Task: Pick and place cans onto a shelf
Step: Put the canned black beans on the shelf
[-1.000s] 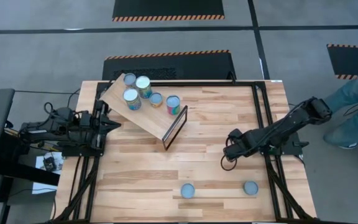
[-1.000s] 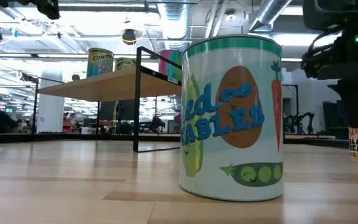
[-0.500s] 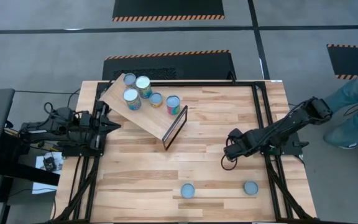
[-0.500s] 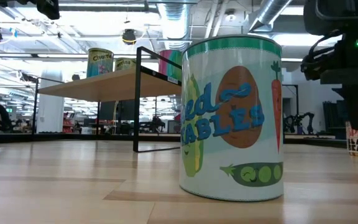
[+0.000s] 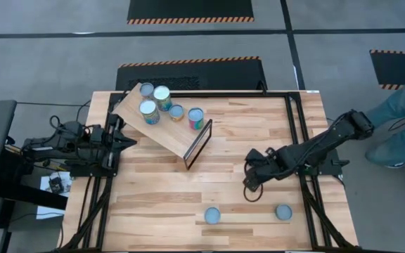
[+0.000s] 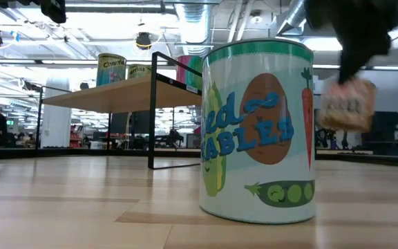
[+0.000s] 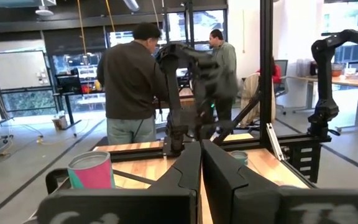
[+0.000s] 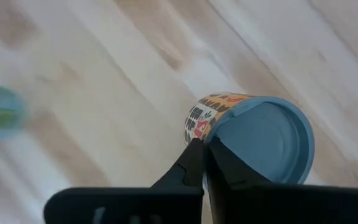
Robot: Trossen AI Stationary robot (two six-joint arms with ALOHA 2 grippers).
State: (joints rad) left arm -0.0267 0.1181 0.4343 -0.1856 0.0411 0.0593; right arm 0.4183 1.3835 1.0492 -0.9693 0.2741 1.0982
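Observation:
Several cans (image 5: 162, 97) stand on the slanted light wood shelf (image 5: 171, 133) at the far left. Two more cans (image 5: 211, 216) (image 5: 283, 211) stand on their bases near the table's front edge; one fills the low view (image 6: 258, 131). My right gripper (image 5: 250, 181) is at the table's right middle, shut on a blue-topped can (image 8: 260, 134), which shows blurred in the air (image 6: 347, 104). At the table's left edge my left gripper (image 5: 121, 140) waits, shut and holding nothing (image 7: 201, 162). My right gripper holds the can at its top rim (image 8: 215, 134), on the side nearest the wrist. One finger (image 8: 191, 165) lies against the labelled wall and the other (image 8: 229, 165) over the lid. The fingers come from above, slanting. The can hangs below them, clear of the table.
The shelf ends in a dark frame (image 5: 197, 149) toward the table's middle. Black rails (image 5: 297, 133) run along the table's sides. A person (image 5: 399, 119) stands beyond the right edge. Bare planks (image 5: 160, 190) lie between the shelf and the front cans.
My right gripper has taken hold of the can that stood on the table at the right and has lifted it clear. It has moved a little toward the table's left and near edge with the can.

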